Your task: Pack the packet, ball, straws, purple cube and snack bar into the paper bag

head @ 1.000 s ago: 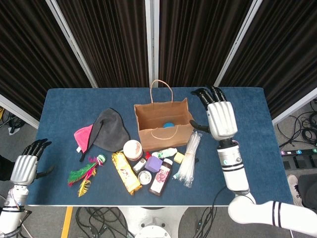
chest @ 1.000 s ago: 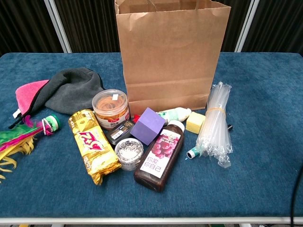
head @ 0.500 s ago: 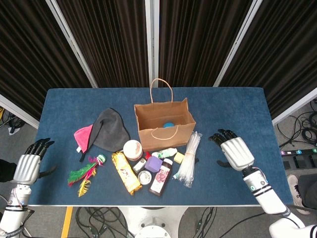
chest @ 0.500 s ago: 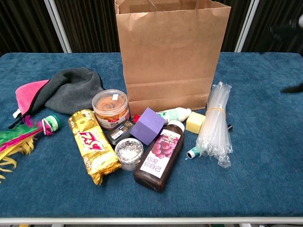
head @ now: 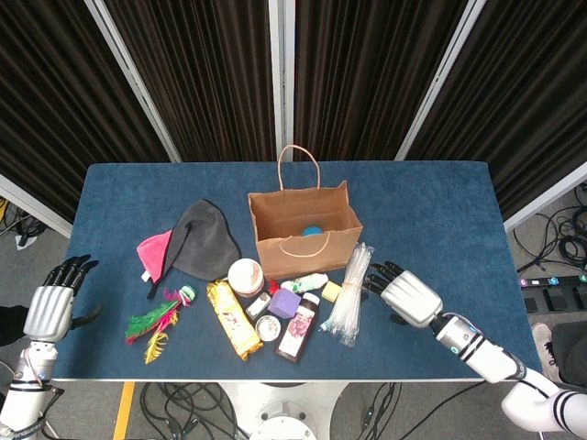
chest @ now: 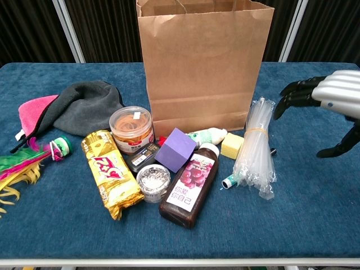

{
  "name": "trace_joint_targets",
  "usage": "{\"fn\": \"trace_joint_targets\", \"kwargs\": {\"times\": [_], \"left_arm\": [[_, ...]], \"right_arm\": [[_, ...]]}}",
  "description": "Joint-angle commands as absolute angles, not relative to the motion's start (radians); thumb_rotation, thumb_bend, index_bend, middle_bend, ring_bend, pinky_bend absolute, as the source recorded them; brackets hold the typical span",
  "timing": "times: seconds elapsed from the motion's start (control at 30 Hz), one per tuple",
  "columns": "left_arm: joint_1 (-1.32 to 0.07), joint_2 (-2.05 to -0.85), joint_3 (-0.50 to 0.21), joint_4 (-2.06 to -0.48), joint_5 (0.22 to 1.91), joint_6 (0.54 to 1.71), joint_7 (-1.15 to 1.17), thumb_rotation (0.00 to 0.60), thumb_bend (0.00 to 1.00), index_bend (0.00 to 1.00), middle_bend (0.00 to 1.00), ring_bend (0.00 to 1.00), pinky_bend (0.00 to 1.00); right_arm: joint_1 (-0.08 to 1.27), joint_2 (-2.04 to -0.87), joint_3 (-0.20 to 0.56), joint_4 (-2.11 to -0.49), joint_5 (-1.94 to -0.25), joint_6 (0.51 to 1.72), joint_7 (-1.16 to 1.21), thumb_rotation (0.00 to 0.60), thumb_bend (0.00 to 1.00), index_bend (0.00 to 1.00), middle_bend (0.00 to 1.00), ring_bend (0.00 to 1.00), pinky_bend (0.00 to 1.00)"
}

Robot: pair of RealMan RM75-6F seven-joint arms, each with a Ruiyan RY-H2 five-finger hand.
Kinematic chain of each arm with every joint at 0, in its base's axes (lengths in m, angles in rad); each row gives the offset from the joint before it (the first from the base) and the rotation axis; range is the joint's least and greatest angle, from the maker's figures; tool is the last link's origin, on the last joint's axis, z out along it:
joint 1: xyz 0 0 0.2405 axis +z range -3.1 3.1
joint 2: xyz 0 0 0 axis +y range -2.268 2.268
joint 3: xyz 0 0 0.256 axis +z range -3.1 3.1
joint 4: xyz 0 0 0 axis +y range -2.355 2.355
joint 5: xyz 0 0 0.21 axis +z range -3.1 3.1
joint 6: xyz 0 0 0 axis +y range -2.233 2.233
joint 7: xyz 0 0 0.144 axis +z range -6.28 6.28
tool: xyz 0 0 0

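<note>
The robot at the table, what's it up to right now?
It is packing items into the paper bag. A blue ball already lies inside. The right hand, open and empty, hovers just right of the bundle of straws, fingers pointing toward it, probably its next pick. The purple cube and the gold snack bar lie on the table in front of the bag. The left hand hangs open off the table's left edge.

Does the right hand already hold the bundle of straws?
No: in the chest view the right hand hovers open beside the straws, its fingers apart and touching nothing.
</note>
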State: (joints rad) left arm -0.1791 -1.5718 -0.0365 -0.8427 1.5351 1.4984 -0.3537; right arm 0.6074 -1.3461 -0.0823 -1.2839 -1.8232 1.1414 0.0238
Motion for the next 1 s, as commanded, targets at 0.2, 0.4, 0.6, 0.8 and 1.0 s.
{"fn": "trace_joint_targets", "kwargs": {"times": [0.2, 0.4, 0.6, 0.8, 1.0], "left_arm": [[-0.182, -1.585, -0.042, -0.804, 1.540, 1.517, -0.358, 0.600, 0.26, 0.24, 0.23, 0.15, 0.21], [-0.179, -1.589, -0.043, -0.786, 1.534, 1.515, -0.375, 0.600, 0.26, 0.24, 0.23, 0.15, 0.21], [-0.179, -1.589, -0.045, -0.777, 1.532, 1.515, -0.388, 0.600, 0.26, 0.24, 0.23, 0.15, 0.21], [-0.179, -1.590, -0.043, -0.774, 1.528, 1.502, -0.408, 0.600, 0.26, 0.24, 0.23, 0.15, 0.21], [-0.177, -1.584, -0.043, -0.782, 1.531, 1.512, -0.400, 0.600, 0.26, 0.24, 0.23, 0.15, 0.21]], "right_arm": [[0.665, -1.513, -0.108, -1.049, -1.954, 1.267, 0.122, 0.600, 0.00, 0.27, 0.23, 0.08, 0.13], [0.685, -1.567, -0.121, -0.986, -1.940, 1.227, 0.149, 0.600, 0.00, 0.27, 0.23, 0.08, 0.13], [0.696, -1.592, -0.130, -0.962, -1.928, 1.209, 0.150, 0.600, 0.00, 0.27, 0.24, 0.10, 0.14], [0.693, -1.602, -0.130, -0.959, -1.908, 1.214, 0.146, 0.600, 0.00, 0.39, 0.33, 0.18, 0.22], [0.691, -1.616, -0.132, -0.952, -1.900, 1.230, 0.147, 0.600, 0.08, 0.53, 0.42, 0.27, 0.32]]}}
